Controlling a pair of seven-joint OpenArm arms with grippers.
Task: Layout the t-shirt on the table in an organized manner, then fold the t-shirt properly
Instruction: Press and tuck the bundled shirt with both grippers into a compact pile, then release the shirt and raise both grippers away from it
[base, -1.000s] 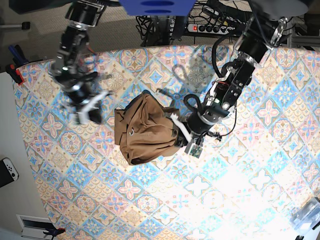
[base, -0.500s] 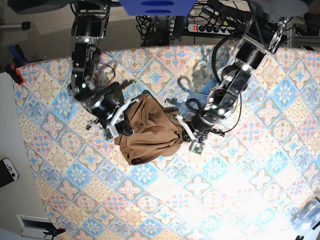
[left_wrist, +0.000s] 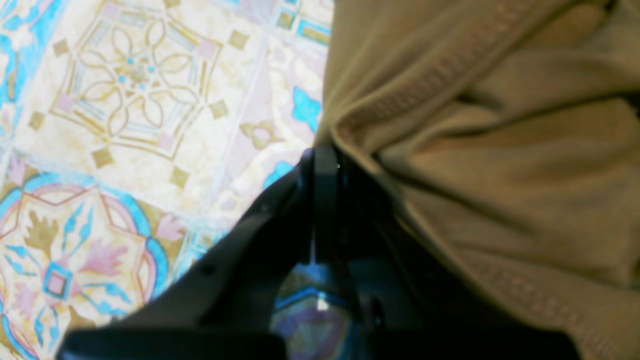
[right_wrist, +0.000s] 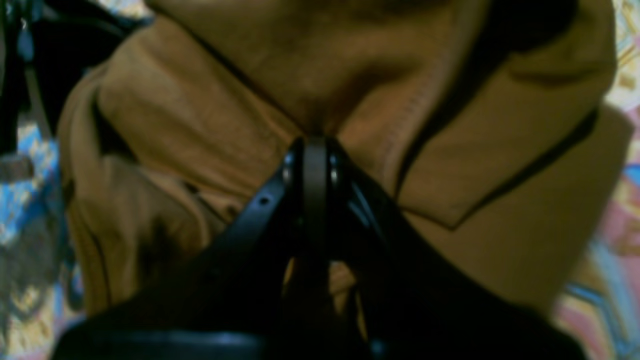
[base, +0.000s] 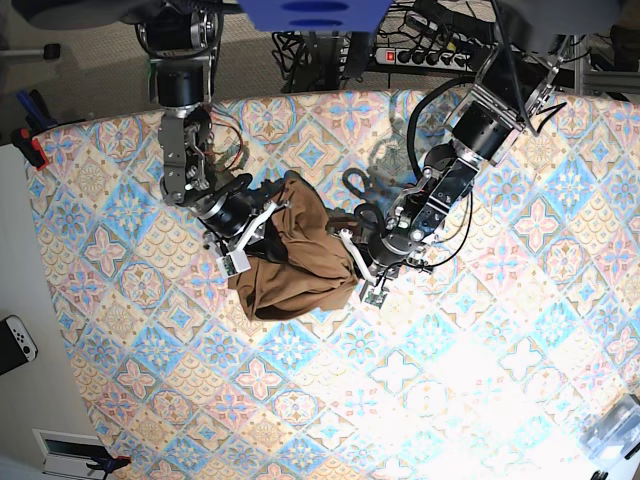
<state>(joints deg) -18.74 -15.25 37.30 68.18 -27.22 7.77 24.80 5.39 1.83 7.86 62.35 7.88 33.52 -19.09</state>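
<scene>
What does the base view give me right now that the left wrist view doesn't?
Only the base view shows the whole t-shirt as a bunched heap on the table, with the right gripper at its one side and the left gripper at the other, plus the power strip behind the table.

Only the left wrist view shows the stitched hem right at the closed fingers, which sit at the cloth's edge.

Both show the tan shirt crumpled, not laid flat, on the patterned tablecloth.
</scene>
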